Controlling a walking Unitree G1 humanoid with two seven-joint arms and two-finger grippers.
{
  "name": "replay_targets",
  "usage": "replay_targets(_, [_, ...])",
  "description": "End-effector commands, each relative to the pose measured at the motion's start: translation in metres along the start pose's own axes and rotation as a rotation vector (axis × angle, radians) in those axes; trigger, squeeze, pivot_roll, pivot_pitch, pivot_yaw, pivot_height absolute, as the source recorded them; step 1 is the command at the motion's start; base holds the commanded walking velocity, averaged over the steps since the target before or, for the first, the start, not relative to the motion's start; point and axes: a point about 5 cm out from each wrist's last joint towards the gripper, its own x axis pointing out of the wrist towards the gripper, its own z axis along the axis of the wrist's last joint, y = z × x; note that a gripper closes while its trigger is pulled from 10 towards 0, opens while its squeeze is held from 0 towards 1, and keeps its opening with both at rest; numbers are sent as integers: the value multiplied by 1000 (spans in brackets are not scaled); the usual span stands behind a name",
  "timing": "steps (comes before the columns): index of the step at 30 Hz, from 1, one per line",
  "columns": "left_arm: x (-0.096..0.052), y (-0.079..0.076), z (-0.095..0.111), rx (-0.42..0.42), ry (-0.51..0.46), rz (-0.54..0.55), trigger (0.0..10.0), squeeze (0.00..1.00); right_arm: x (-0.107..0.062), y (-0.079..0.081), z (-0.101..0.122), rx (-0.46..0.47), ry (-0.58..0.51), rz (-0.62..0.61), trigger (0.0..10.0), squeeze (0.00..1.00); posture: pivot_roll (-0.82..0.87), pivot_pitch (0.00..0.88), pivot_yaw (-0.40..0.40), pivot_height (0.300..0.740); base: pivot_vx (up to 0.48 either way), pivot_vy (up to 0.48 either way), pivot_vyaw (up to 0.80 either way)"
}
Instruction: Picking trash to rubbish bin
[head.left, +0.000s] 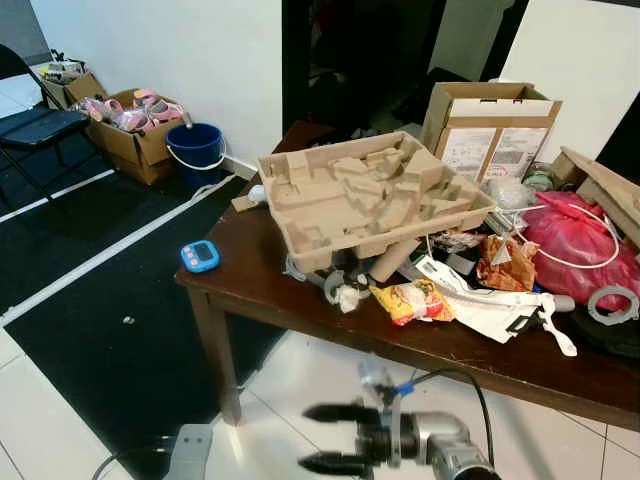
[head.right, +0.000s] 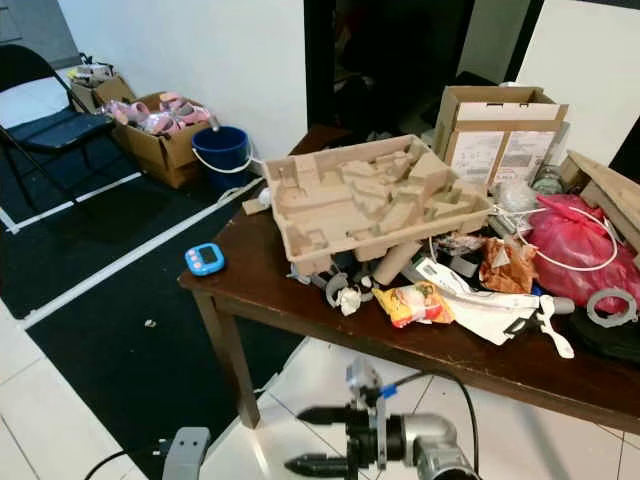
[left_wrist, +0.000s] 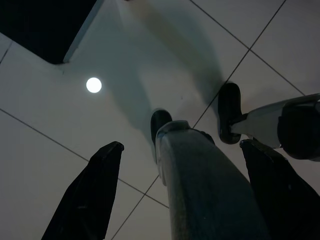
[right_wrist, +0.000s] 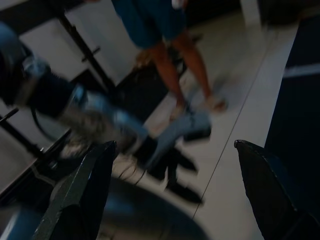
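Plenty of trash on the dark wooden table (head.left: 250, 285): a moulded pulp tray (head.left: 370, 195) tilted atop the heap, a yellow snack wrapper (head.left: 412, 300) just beside the near edge, crumpled white paper (head.left: 495, 312), a red plastic bag (head.left: 580, 245). Right gripper (head.left: 335, 438) held low before the table, below its edge, fingers (head.left: 330, 412) parted and empty. Left gripper (left_wrist: 175, 195) pointed down at the floor tiles, fingers spread wide, nothing between them. Still the approach step, by the look of it (nothing grasped yet). Next: raise the right arm toward the wrapper, close on it, then carry it to a bin, possibly the blue bucket (head.left: 195, 150) by the wall.
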Motion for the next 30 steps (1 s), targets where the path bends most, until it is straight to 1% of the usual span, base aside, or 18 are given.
replay_targets(1, [0,-2,-7,3,26,-4,10000,0,2,2,14,-36,-56,29,10000,0,-29,49,-15,740,0,0,0])
replay_targets(3, [0,-2,-7,3,26,-5,10000,0,5,7,35,-86,-126,78,10000,0,-30,49,-15,740,0,0,0])
replay_targets(4, [0,-2,-7,3,26,-5,10000,0,5,7,35,-86,-126,78,10000,0,-30,49,-15,740,0,0,0])
replay_targets(6, [0,-2,-7,3,26,-5,10000,0,5,13,51,-117,-182,123,10000,0,-28,51,-16,740,0,0,0])
replay_targets(9, [0,-2,-7,3,26,-5,10000,0,4,17,60,-133,-217,150,10000,0,-28,51,-16,740,0,0,0])
replay_targets(11, [0,-2,-7,2,25,-4,10000,0,0,30,85,-190,-309,209,10000,0,-27,52,-16,740,0,0,0])
replay_targets(12, [0,-2,-7,2,25,-4,10000,0,0,30,85,-190,-309,209,10000,0,-27,52,-16,740,0,0,0])
replay_targets(14, [0,-2,-7,3,27,-3,10000,0,-6,41,109,-244,-410,238,10000,0,-29,53,-13,740,0,0,0])
replay_targets(16, [0,-2,-7,4,28,-3,10000,0,-12,46,135,-294,-542,208,10000,0,-29,53,-14,740,0,0,0])
replay_targets(17, [0,-2,-7,4,28,-3,10000,0,-12,46,135,-294,-542,208,10000,0,-29,53,-14,740,0,0,0])
replay_targets(19, [0,-1,-7,4,27,-3,10000,0,-17,43,155,-340,-642,107,10000,0,-30,54,-13,740,0,0,0])
replay_targets(20, [0,-1,-7,4,27,-3,10000,0,-17,43,155,-340,-642,107,10000,0,-30,54,-13,740,0,0,0])
replay_targets(21, [0,-1,-7,5,27,-3,10000,0,-18,41,163,-356,-672,47,10000,0,-30,53,-13,740,0,0,0])
replay_targets(22, [0,-2,-6,5,26,-4,10000,0,-17,36,180,-407,-697,-84,10000,0,-31,53,-11,740,0,0,0])
replay_targets(23, [0,-2,-6,5,26,-4,10000,0,-17,36,180,-407,-697,-84,10000,0,-31,53,-11,740,0,0,0])
replay_targets(26, [0,-2,-6,6,26,-5,10000,0,-13,33,199,-450,-707,-240,10000,0,-28,53,-12,740,0,0,0])
replay_targets(27, [0,-2,-6,6,26,-5,10000,0,-13,33,199,-450,-707,-240,10000,0,-28,53,-12,740,0,0,0])
replay_targets(30, [0,-2,-6,6,26,-4,10000,0,-11,23,217,-460,-698,-466,10000,0,-26,54,-12,740,0,0,0])
